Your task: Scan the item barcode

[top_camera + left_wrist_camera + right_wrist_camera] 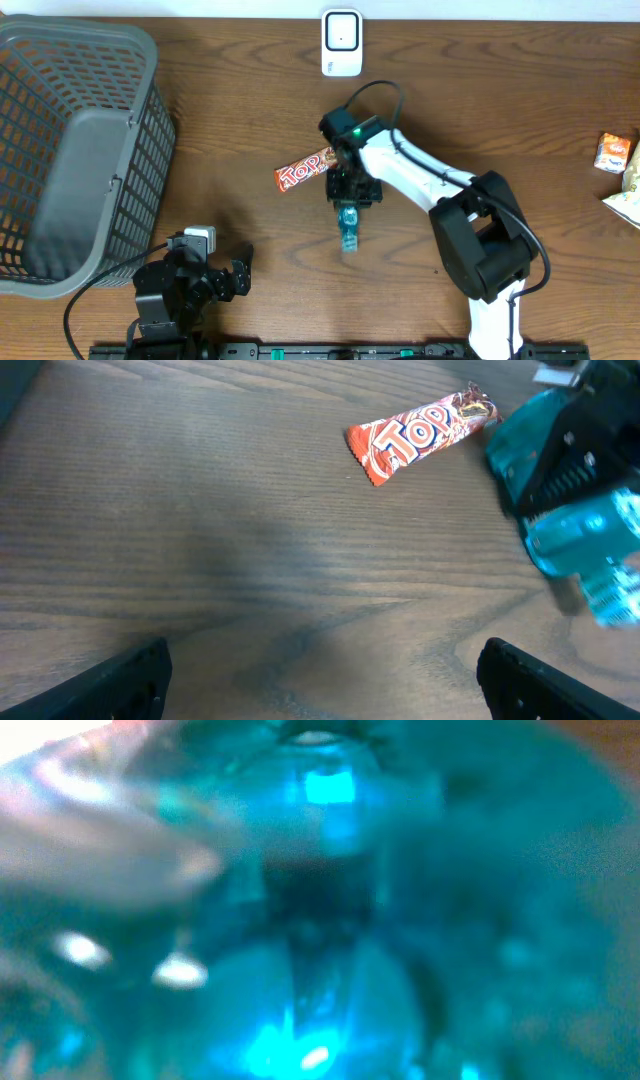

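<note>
A see-through blue bottle [348, 228] sticks out below my right gripper [352, 192], which is shut on its upper end above the middle of the table. The left wrist view shows the bottle [590, 555] at the right edge under the dark right gripper [565, 455]. In the right wrist view a blue blur [320, 920] fills the frame and hides the fingers. No barcode shows in any view. A white scanner [342, 42] stands at the table's far edge. My left gripper [243, 268] rests open near the front edge, its fingers [130, 680] wide apart over bare wood.
An orange "Top" candy bar [303, 172] lies just left of the right gripper and shows in the left wrist view [420, 435]. A grey basket [70, 150] fills the left side. Snack packs [615, 152] lie at the right edge.
</note>
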Available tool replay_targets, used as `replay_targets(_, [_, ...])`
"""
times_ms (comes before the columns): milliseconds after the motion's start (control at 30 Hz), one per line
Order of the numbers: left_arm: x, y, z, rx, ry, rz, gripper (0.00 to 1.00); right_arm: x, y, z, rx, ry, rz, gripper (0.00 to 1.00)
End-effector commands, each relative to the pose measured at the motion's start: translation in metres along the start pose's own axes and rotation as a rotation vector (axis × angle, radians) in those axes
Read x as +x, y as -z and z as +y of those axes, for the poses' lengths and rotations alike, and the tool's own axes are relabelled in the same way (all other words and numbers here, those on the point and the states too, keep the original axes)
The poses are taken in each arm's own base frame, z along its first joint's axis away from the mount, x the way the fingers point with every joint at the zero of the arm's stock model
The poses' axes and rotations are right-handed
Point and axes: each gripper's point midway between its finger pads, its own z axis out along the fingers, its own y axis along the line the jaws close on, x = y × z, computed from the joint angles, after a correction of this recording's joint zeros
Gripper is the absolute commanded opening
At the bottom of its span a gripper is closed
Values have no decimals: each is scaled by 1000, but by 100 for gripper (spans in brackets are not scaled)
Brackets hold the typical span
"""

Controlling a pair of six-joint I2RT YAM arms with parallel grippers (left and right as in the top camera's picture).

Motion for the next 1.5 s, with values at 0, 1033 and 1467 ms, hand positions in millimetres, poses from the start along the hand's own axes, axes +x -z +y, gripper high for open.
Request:
replay_targets(0, [-1, 0, 0, -1, 2, -2, 98, -8, -21, -25, 65, -217, 15, 5])
replay_targets(1033, [-1, 0, 0, -1, 3, -2, 98, -45, 108, -38, 5, -594, -452, 99])
replay_targets(1467, [-1, 0, 0, 0, 3, -2, 98, -44, 162, -27, 66, 80, -564, 99])
